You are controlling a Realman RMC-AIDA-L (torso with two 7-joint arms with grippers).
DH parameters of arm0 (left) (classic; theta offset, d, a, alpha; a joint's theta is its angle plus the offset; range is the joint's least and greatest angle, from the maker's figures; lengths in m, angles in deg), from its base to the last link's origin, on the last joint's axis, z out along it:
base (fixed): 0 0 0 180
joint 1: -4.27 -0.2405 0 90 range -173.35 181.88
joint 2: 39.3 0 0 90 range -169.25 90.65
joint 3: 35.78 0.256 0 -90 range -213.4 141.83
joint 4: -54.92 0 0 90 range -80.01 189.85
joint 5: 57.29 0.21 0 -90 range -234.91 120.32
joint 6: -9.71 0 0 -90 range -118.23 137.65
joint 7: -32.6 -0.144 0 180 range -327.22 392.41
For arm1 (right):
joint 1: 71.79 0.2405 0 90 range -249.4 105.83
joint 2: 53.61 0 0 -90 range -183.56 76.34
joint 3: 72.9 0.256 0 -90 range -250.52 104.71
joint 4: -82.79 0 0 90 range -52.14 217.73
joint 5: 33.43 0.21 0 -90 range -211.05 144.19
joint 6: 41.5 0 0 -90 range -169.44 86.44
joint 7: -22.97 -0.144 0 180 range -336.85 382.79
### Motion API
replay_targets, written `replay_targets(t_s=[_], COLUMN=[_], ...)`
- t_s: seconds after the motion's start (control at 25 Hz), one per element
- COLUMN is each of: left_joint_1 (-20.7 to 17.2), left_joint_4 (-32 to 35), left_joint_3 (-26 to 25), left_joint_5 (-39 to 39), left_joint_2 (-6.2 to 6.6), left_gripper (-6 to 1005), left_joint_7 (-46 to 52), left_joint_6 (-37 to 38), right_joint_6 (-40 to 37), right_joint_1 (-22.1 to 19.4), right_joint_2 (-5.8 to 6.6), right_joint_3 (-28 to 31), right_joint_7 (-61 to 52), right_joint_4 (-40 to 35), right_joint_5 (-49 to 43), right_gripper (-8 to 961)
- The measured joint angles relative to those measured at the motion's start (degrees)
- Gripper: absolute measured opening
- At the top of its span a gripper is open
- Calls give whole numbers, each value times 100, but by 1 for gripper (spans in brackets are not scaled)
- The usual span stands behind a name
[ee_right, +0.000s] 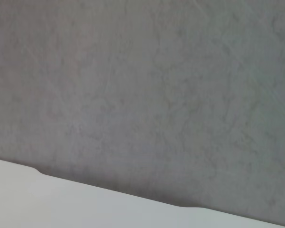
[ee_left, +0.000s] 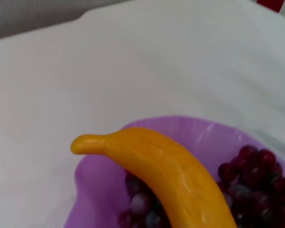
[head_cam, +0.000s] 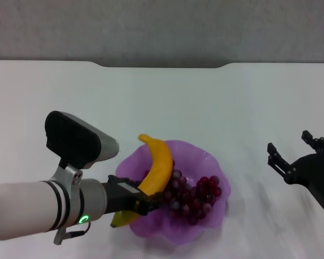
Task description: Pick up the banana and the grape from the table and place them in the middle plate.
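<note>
Purple middle plate (head_cam: 205, 156) sits near-centre on the table (head_cam: 205, 91), already has the grape (head_cam: 197, 197) bunch in its right half. Left gripper (head_cam: 145, 202) is at the plate's near-left rim, jaws opening around the banana (head_cam: 157, 167) approx. at its lower third. Banana is tilted, near end at the fingers, far tip pointing up and away over the plate's far-left rim. My read: it's low and over the dish so opening the jaws drops it inside next to the grapes, not on the rim. Placement looks nearly done, release under way.

Right gripper (head_cam: 296, 156) idle at far right, well apart from plate, fingers spread, nothing in them.

View diffs: head cam shows the grip point + both arms. Left wrist cam shows no fingers, but gives a close look at banana tip over the purple wall w/ grapes under and beside it. Right wrist cam: only grey wall + table's far edge, no task items.
</note>
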Motion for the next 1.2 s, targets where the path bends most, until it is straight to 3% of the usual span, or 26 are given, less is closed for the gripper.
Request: replay_targets(t_s=[0.24,0.52,0.68,0.8,0.96,1.2], left_joint_1=[-179,-230,-475,-835,-1253,-1510], left_joint_4=[-254,-367,-639,-869,-955,-463], left_joint_3=[99,167,143,105,136,353], left_joint_5=[-29,-41,-55,-189,-530,-724], left_joint_2=[-4,-8,-5,-6,-11,-10], left_gripper=[584,763,856,918,918,919], left_joint_7=[-78,-79,-121,-444,-1019,-1226], left_joint_6=[179,264,535,1155,2206,4004], right_joint_6=[0,0,-1,-1,-3,-3], right_joint_1=[0,7,9,9,9,42], right_joint_2=[0,0,0,0,0,0], right_joint_3=[9,18,18,18,24,-9], right_joint_7=[0,0,0,0,0,0], right_joint_4=[0,0,0,-1,-7,-9], right_joint_5=[-4,-9,-4,-1,-13,-18], right_gripper=[876,876,876,876,876,876])
